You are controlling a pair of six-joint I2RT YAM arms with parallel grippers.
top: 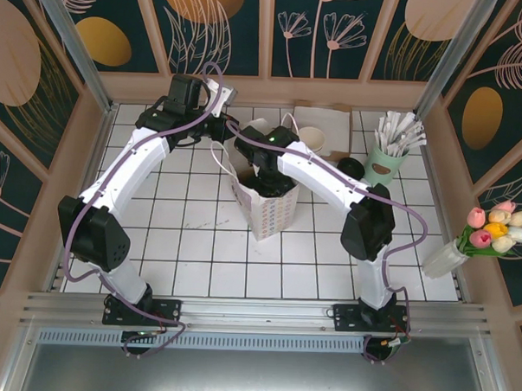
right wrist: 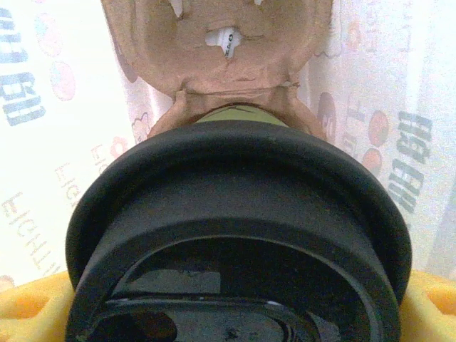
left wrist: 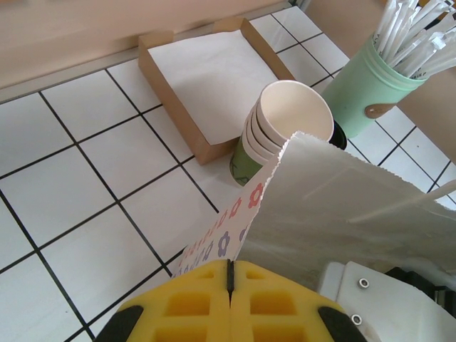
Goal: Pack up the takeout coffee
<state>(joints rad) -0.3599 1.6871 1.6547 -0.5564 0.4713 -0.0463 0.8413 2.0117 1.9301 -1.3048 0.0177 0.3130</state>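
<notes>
Down inside the white paper bag (top: 269, 215), which stands near the middle of the table (top: 180, 253), the takeout coffee (right wrist: 242, 214) sits upright between the right gripper's (top: 270, 180) widely spread jaws. Its yellow foam pads (right wrist: 28, 313) press on either side of the glossy black lid (right wrist: 235, 178), so the cup looks held rather than released. A sliver of green paper wall (right wrist: 235, 114) shows below the lid, above a rough brown cardboard piece (right wrist: 214, 50) at the bag's bottom. The left gripper (left wrist: 228, 285), fingers pressed together, pinches the bag's thin printed edge on the far left side, keeping the mouth open. The cup is probably light, but its paper wall would crush under a firm squeeze, and the smooth plastic lid could slip or pop off. The stiffer rim just under the lid is likely the safest hold. The bag is thin, crinkly and likely to sag if let go.
</notes>
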